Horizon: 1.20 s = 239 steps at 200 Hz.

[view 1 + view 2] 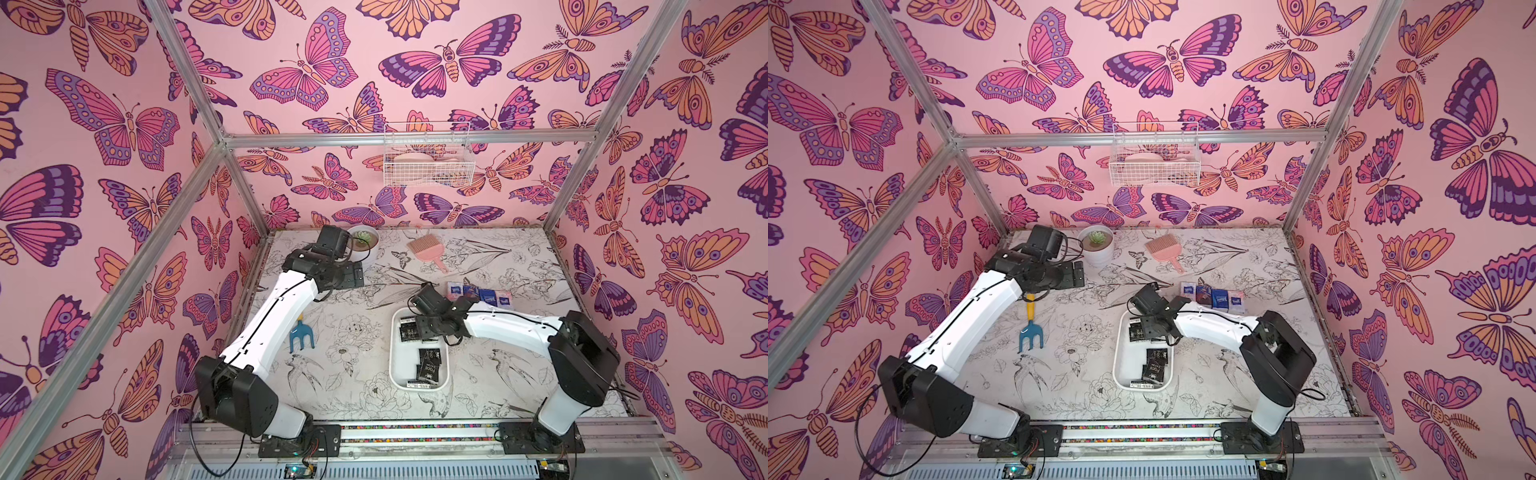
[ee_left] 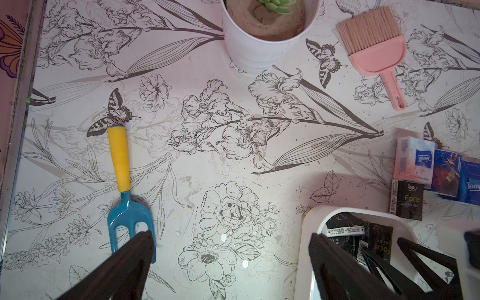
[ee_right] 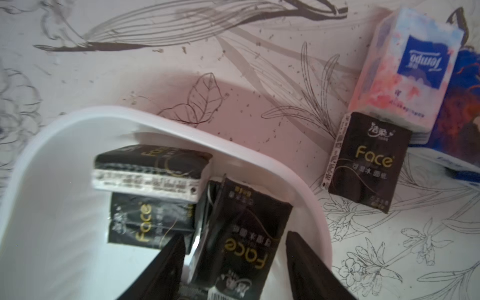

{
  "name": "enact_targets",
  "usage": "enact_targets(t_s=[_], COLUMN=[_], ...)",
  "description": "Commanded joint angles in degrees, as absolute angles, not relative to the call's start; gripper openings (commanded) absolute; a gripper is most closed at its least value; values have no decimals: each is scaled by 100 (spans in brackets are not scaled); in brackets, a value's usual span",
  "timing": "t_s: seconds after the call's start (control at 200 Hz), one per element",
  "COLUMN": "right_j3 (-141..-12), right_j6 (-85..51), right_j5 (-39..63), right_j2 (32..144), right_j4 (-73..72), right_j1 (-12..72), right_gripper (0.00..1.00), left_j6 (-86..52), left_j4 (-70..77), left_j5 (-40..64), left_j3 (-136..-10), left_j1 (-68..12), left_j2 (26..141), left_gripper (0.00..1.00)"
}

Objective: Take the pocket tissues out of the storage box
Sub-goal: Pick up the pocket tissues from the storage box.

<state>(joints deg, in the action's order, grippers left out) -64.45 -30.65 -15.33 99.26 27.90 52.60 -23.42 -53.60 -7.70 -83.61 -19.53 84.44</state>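
The storage box [image 1: 400,362] [image 1: 1128,368] is a white tray at mid-table with several black "Face" pocket tissues [image 1: 428,368] [image 1: 1156,365] inside. My right gripper [image 3: 235,241] [image 1: 422,332] reaches down into the box's far end. It is open, its fingers standing either side of a tilted black packet [image 3: 249,207], with a gap showing beside one finger. Blue and white-blue packets [image 1: 478,293] [image 3: 400,70] lie in a row on the table beyond the box, with a black one [image 3: 368,161] [image 2: 406,200] beside them. My left gripper [image 2: 231,235] [image 1: 355,276] hovers open and empty at the far left.
A white plant pot [image 1: 365,243] [image 2: 267,39] and a pink brush [image 1: 428,253] [image 2: 374,52] sit at the back of the table. A blue hand rake with a yellow handle [image 1: 1030,328] [image 2: 120,187] lies left of the box. A wire basket [image 1: 428,162] hangs on the back wall.
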Motion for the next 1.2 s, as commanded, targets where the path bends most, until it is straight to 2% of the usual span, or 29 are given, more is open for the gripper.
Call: enact_targets(t_s=[0.0,0.255,0.391,0.586,0.696,0.946,1.092,1.192], right_j3=[-6636,-6724,-6698,-6627,-6692,-6699,-6688,-6656], right_j6=[-3382,-3587,-3543,-3475,-3378,-3260,-3202,-3076], right_j5=[-1880,-1758,-1519,-1425,-1338,-1354,-1425,-1836], right_j2=[9977,10358,10479,10313,10216,9661,9339,9051], right_j4=[2967,2947,2784,2543,2544,2612,2750,3039], right_j1=[5265,5265,5265,5376,5414,5423,5418,5336], right_gripper=[68,67,56,49,34,23,23,23], left_j6=[-2282,-2216,-2189,-2214,-2262,-2318,-2338,-2338], left_j4=[-5330,-5334,-5323,-5322,-5330,-5317,-5314,-5311], left_j5=[-809,-765,-791,-773,-773,-744,-704,-694], left_j3=[-8288,-8395,-8387,-8358,-8341,-8297,-8356,-8411], left_j1=[-1978,-1978,-1982,-1978,-1978,-1978,-1994,-2013], left_j2=[8409,8553,8567,8524,8483,8420,8410,8398], left_gripper=[100,100,100,100,100,100,100,100])
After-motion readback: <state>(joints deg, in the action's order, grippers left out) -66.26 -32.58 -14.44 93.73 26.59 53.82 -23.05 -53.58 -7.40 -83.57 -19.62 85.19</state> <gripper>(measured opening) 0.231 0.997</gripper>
